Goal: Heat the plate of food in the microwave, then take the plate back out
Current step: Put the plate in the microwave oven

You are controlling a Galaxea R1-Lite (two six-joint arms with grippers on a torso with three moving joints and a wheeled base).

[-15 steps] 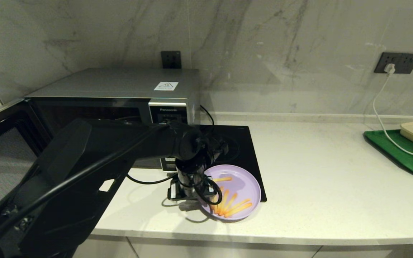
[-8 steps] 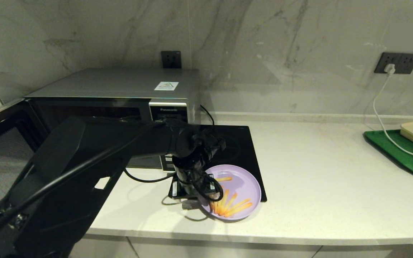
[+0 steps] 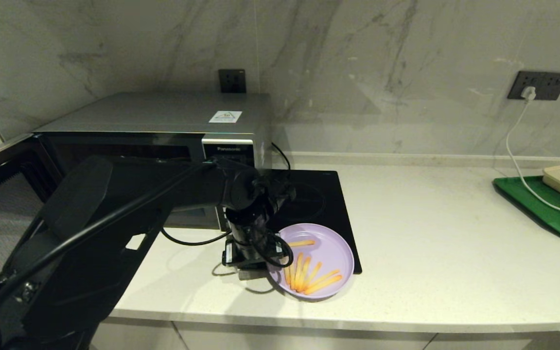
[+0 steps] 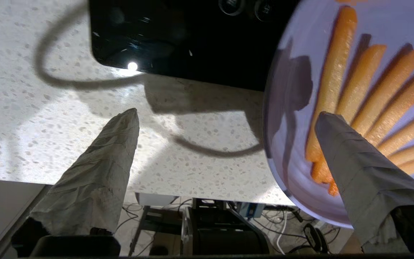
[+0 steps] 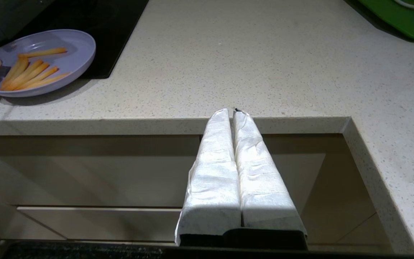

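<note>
Two pincers: left pincer (image 4: pixel 225 118) pointing down, spread astride plate of food (image 3: pixel 326 253) rim; right pincer (image 5: pixel 234 115) pressed together, parked

My right gripper (image 5: pixel 233 110) sits with its two white-wrapped fingers (image 5: pixel 214 169) pressed together, tips level with the counter (image 5: pixel 246 64) edge and cabinet fronts (image 5: pixel 84 172) below them. Well off to one side beyond the tips I see the plate of food (image 5: pixel 63 46), partly on the black hob (image 5: pixel 102 21). A green tray (image 5: pixel 397 18) lies far toward the opposite corner.
</note>
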